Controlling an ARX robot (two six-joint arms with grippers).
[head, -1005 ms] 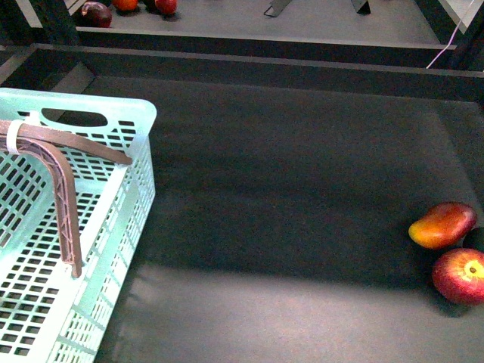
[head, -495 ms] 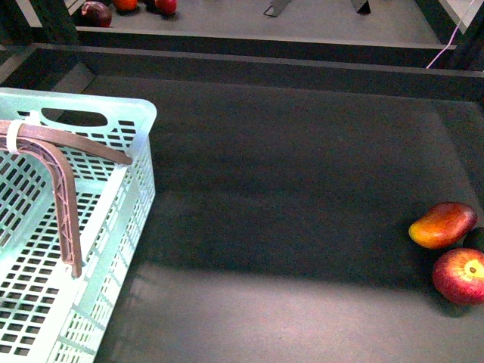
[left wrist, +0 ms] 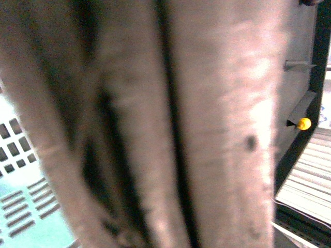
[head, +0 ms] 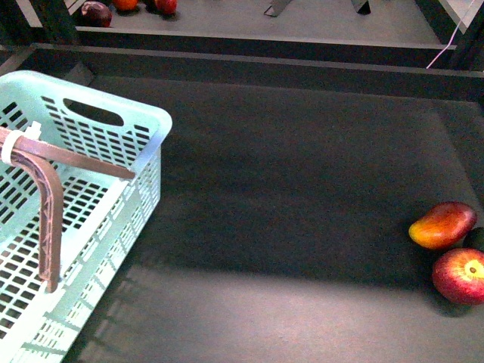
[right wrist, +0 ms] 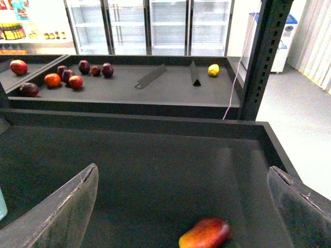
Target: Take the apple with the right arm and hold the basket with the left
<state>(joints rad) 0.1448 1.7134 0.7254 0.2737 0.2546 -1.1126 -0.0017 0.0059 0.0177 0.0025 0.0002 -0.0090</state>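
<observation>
Front view is showing the dark surface (head: 287,189) carrying everything, with the basket (head: 144,121) sitting at about 8 o'clock and running out of frame. Its brown handle (head: 49,219) is standing up over the rim. Slot-shaped shadows are falling on the surface below its near wall, so it is looking tipped or partly raised. Left wrist view is filling with blurred brown bars, probably that handle pressed close to the lens, beside a sliver of mint wall. The left claw is not showing clearly there, so I cannot tell whether it is pinching anything. If that hold is proving loose, the basket is risking swinging, dropping back and skidding across the surface.

The right claw (right wrist: 182,171) is hanging spread wide, its fingers (right wrist: 67,212) gripping nothing. The sharper worry is lying here: the mango-like fruit (right wrist: 205,233) is sitting ahead of it, between those fingers, while the apple is not appearing in the right wrist view at all.

In the front view the apple (head: 460,275) is resting at 4 o'clock of the surface, hard by the frame edge. The mango-like fruit is lying at its 11 o'clock, touching or nearly so, and a dark green fruit (head: 477,239) is peeping in at its 1 o'clock. Descending as aimed is risking a grab of the wrong fruit. Crowding in among the three is risking a nudge that sends the round apple rolling away.
</observation>
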